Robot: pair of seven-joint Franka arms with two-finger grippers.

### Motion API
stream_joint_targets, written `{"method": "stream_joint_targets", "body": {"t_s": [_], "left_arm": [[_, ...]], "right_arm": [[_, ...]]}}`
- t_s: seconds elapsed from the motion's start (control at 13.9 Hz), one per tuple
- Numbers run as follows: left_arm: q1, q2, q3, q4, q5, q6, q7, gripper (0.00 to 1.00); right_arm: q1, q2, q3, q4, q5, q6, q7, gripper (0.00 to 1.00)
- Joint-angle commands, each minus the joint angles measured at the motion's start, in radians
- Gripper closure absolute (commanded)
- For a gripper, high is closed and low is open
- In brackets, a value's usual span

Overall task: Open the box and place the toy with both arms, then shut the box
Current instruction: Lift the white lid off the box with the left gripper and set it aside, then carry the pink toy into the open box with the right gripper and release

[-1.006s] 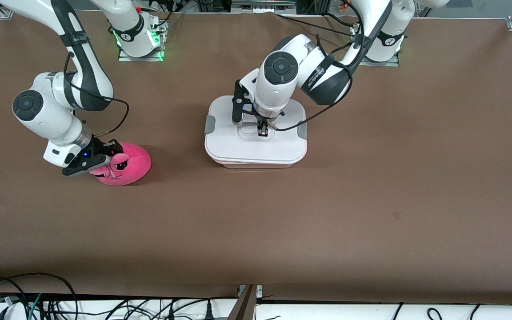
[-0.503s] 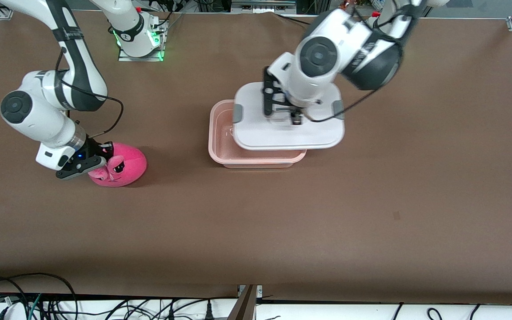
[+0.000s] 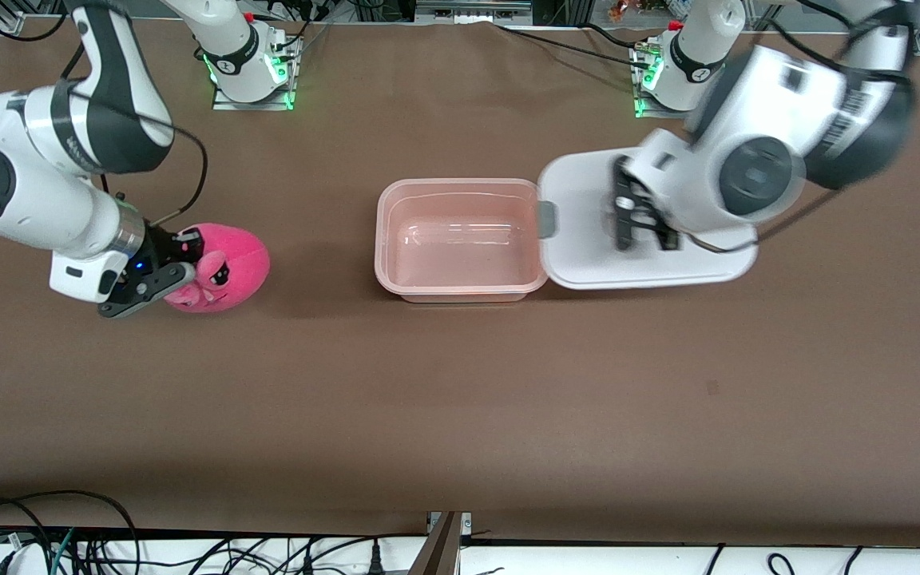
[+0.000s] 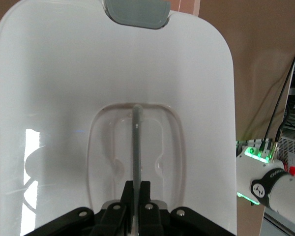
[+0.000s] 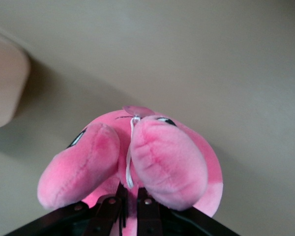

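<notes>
The right tool (image 3: 180, 275) pinches the soft, light toy (image 3: 224, 279) between its stalk eyes, near the bench's right-arm edge. The left tool (image 3: 644, 231) grips the stiff lid (image 3: 588, 263) by its handle beside the open box (image 3: 460, 291); squashy plush could slip.

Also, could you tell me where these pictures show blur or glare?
Front view: the left arm is motion-blurred over the lid; the box and toy stay sharp. Left wrist view: a bright reflection sits on the lid. Right wrist view: the table looks soft.
</notes>
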Motion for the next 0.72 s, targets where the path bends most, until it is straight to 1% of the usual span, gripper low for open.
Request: {"method": "stream_joint_targets", "body": {"t_s": [0.0, 0.14, 0.22, 0.36, 0.5, 0.65], "left_arm": [[0.131, 0.000, -0.015, 0.020, 0.050, -0.043, 0.185, 1.00], [0.224, 0.002, -0.015, 0.025, 0.067, -0.034, 0.227, 1.00], [0.262, 0.003, -0.026, 0.034, 0.056, -0.028, 0.227, 1.00], [0.263, 0.008, -0.026, 0.032, 0.062, -0.009, 0.227, 1.00], [0.258, 0.018, -0.028, 0.034, 0.061, 0.003, 0.227, 1.00], [0.258, 0.021, -0.028, 0.035, 0.058, 0.034, 0.229, 1.00]], "right_arm": [[0.004, 0.006, 0.094, 0.097, 0.009, -0.102, -0.002, 1.00], [0.022, 0.008, 0.158, 0.111, 0.006, -0.098, -0.004, 1.00], [0.050, 0.009, 0.178, 0.119, 0.005, -0.095, -0.005, 1.00], [0.143, 0.022, 0.183, 0.142, -0.012, -0.096, -0.005, 1.00], [0.221, 0.040, 0.183, 0.148, -0.061, -0.090, -0.005, 1.00], [0.275, 0.071, 0.183, 0.156, -0.083, -0.089, -0.004, 1.00]]}}
